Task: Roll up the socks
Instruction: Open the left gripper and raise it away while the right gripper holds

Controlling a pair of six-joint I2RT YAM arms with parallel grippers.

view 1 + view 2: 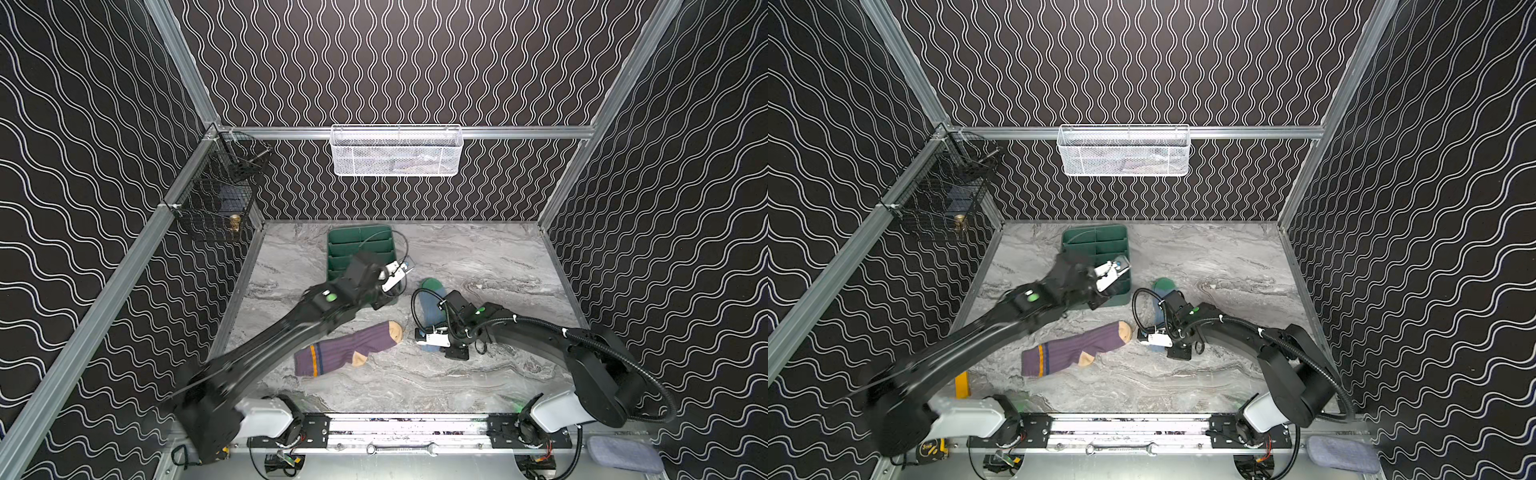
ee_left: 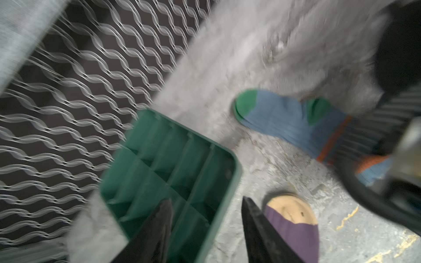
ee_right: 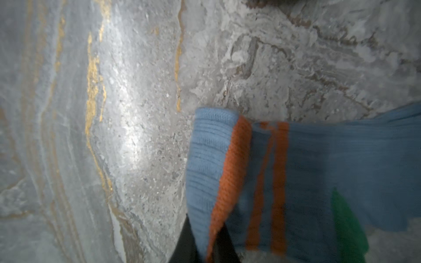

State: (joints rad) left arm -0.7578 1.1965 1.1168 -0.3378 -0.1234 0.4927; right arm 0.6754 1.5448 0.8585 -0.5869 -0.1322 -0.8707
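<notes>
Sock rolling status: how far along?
Done: nothing; the purple ribbed sock with tan toe lies flat, unrolled. In hand: the right gripper is shut on the orange cuff of the blue ribbed sock with green toe, cuff end turned over. The left gripper is open, empty. Left: roll both socks.

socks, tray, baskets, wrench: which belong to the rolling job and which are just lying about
Job: purple sock; blue sock, pinched at its cuff by the right end effector.
Lying about: green divided tray, white mesh basket, black wire basket, wrench, grey cloth pad.
</notes>
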